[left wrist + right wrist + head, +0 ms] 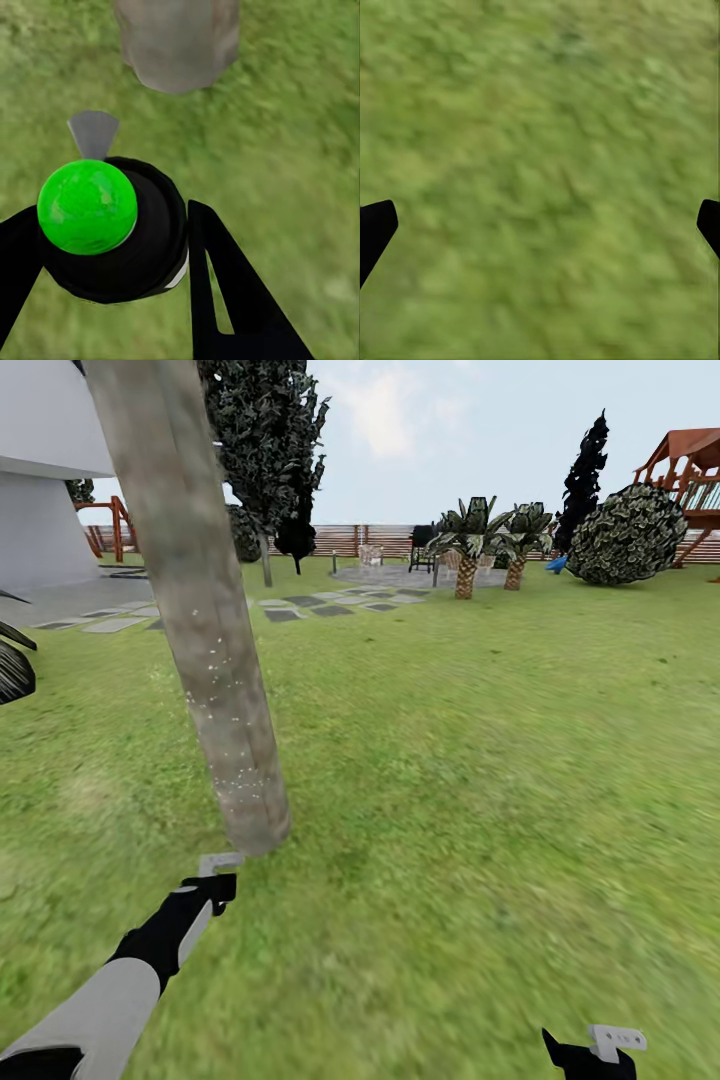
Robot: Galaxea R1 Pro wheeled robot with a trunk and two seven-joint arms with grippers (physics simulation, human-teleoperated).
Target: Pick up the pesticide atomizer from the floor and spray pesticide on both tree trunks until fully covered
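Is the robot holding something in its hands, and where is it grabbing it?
Yes. The left gripper is shut on the spray bottle, its fingers pressing the sides of its round dark body. The right gripper is open over grass, holding nothing.

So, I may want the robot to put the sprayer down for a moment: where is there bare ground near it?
Open grass runs right of the tree trunk to the right gripper, nothing on it. It is tight by the trunk's base, where the left gripper holds the pesticide atomizer.
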